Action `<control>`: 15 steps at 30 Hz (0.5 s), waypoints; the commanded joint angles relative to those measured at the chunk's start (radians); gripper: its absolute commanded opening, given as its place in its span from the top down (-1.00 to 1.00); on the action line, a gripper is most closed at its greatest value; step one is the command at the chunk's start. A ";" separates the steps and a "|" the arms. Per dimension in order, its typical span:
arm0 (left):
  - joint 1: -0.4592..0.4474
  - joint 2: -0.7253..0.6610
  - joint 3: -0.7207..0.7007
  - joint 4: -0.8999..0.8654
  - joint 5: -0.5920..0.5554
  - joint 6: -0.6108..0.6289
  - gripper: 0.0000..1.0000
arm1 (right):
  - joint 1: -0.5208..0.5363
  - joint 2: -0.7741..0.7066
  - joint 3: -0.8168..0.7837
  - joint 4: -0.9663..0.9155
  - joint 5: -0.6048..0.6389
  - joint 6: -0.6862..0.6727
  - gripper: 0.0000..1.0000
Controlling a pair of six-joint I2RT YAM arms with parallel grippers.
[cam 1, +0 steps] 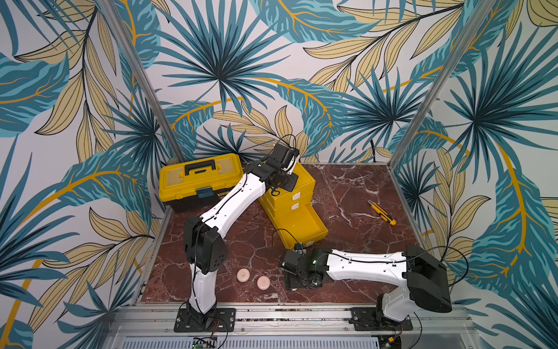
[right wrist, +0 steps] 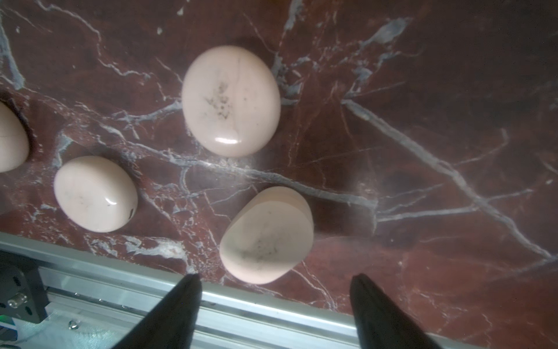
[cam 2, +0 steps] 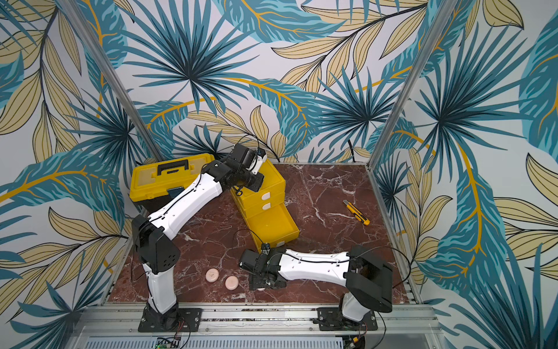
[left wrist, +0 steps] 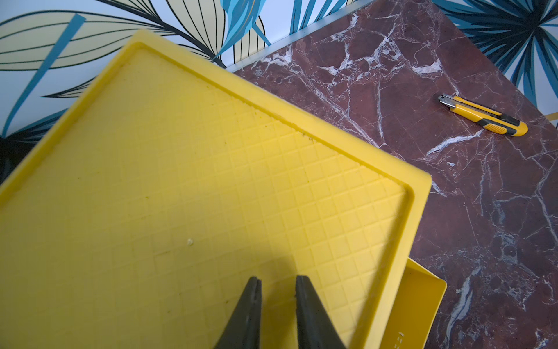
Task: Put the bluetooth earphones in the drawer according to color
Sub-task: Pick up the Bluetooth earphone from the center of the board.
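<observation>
Right gripper point(right wrist: 274, 275) wide open, empty, near pink earphone case point(right wrist: 267, 235)

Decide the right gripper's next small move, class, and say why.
Probably lower the right gripper around the nearest pink earphone case and close: its jaws stand open at that case, holding nothing, and the bottom drawer is pulled out.

left end effector point(left wrist: 277, 281): narrow gap | right end effector point(right wrist: 275, 279): spread wide, pointing down
</observation>
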 commanded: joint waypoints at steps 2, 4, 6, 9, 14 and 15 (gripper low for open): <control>0.002 0.023 -0.050 -0.096 0.030 -0.010 0.50 | 0.004 0.047 0.008 0.024 -0.001 0.047 -0.66; 0.002 0.024 -0.051 -0.096 0.030 -0.009 0.50 | 0.005 0.067 0.015 0.029 0.001 0.057 -0.66; 0.002 0.023 -0.049 -0.097 0.031 -0.009 0.50 | 0.006 0.090 0.021 0.029 0.004 0.068 -0.67; 0.002 0.024 -0.050 -0.095 0.031 -0.008 0.50 | 0.007 0.108 0.018 0.034 0.018 0.086 -0.67; 0.001 0.021 -0.051 -0.097 0.033 -0.010 0.50 | 0.006 0.112 0.004 0.051 0.032 0.101 -0.54; 0.000 0.021 -0.051 -0.097 0.032 -0.009 0.50 | 0.005 0.111 0.004 0.052 0.035 0.100 -0.48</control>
